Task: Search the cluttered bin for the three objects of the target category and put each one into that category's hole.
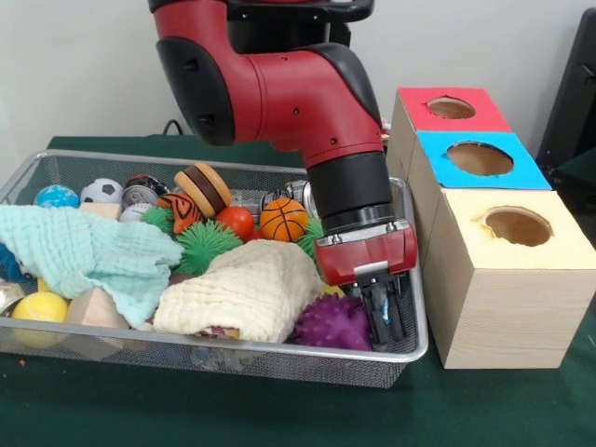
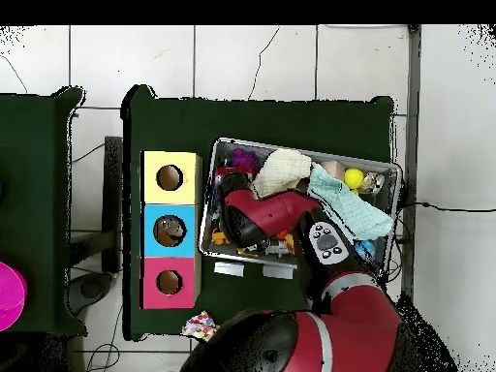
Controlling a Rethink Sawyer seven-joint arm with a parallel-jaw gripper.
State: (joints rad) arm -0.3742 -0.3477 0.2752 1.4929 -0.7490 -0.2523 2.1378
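From the front, the tabletop [image 1: 112,410] is covered with a dark green cloth, and behind it stands a plain pale wall [image 1: 74,65]. On the cloth sits a wire mesh bin [image 1: 279,365] full of toys: a small basketball [image 1: 283,220], a soccer ball [image 1: 101,191], a yellow ball [image 1: 40,306], a purple spiky ball [image 1: 333,322], a mint cloth [image 1: 84,251] and a cream cloth [image 1: 247,289]. Just beside the bin stand three wooden boxes in a row, each with a round hole: the red box [image 1: 451,109], the blue box [image 1: 478,159] and the yellow box [image 1: 517,228]. The pincer [image 1: 385,317] hangs low in the bin's corner next to the purple spiky ball; I cannot tell if its fingers are apart or together.

From overhead, the green tabletop [image 2: 252,116] stands on a floor of pale tiles [image 2: 252,58] with thin cracks. The red arm [image 2: 266,218] reaches across the bin [image 2: 386,167] and hides the pincer. A second green table [image 2: 34,194] stands to the side, apart.
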